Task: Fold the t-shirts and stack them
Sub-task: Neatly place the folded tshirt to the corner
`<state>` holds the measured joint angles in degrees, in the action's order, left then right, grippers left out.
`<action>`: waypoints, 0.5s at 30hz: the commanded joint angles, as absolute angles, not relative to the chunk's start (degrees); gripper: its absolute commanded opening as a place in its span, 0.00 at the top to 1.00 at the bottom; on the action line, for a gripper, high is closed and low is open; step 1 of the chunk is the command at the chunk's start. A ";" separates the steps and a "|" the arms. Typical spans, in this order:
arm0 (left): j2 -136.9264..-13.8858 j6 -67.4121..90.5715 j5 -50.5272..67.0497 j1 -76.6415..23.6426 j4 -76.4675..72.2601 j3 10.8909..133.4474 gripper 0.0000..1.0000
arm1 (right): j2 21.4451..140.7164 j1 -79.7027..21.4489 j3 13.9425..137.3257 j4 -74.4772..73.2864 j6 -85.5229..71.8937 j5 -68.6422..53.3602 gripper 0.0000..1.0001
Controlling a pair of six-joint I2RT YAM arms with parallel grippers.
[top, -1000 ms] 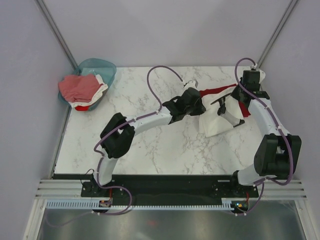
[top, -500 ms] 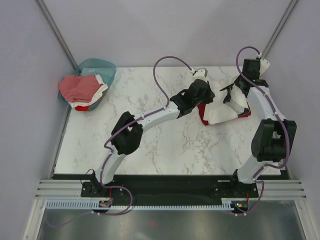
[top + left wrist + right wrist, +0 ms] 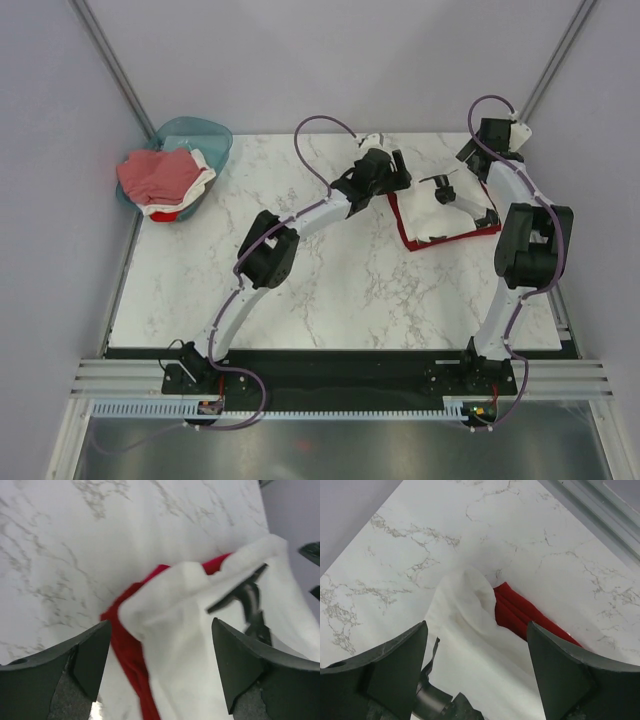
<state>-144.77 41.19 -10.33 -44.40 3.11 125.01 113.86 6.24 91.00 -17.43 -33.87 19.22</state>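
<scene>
White cotton t-shirt with a black graphic print (image 3: 445,210) lies folded flat on top of a folded solid dark red t-shirt (image 3: 405,228) at the far right of the marble-pattern table (image 3: 330,280). Red shows only as a border along the left, right and near edges, so this reads as the stack spot, with the white one set square over the red to build the pile. Left gripper (image 3: 388,168) hangs just off the stack's far-left corner and right gripper (image 3: 480,150) just off its far-right corner. Both have their jaws spread wide with nothing pinched, which probably means the laying-down of this shirt is finished and the cloth rests on its own. In the left wrist view the gap of the left gripper (image 3: 161,625) frames the shirt's rumpled white corner (image 3: 190,645), with red cloth (image 3: 127,645) peeking out beneath; cloth is below and ahead of the fingers, not touching them as far as I can tell. In the right wrist view the right gripper (image 3: 476,625) looks down on a puffed-up white corner (image 3: 465,610) with a red edge (image 3: 520,615) beside it, again apart from the fingers. That raised corner may want flattening. Teal translucent plastic basket (image 3: 215,130) sits at the far left, well apart, holding a pinkish-red tee (image 3: 155,175) and a white tee (image 3: 203,178), not yet folded.
</scene>
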 commanded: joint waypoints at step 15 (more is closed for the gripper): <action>-130.18 42.10 -5.63 -45.61 -4.21 108.39 0.26 | 93.62 6.41 75.25 -9.67 -36.47 15.83 0.65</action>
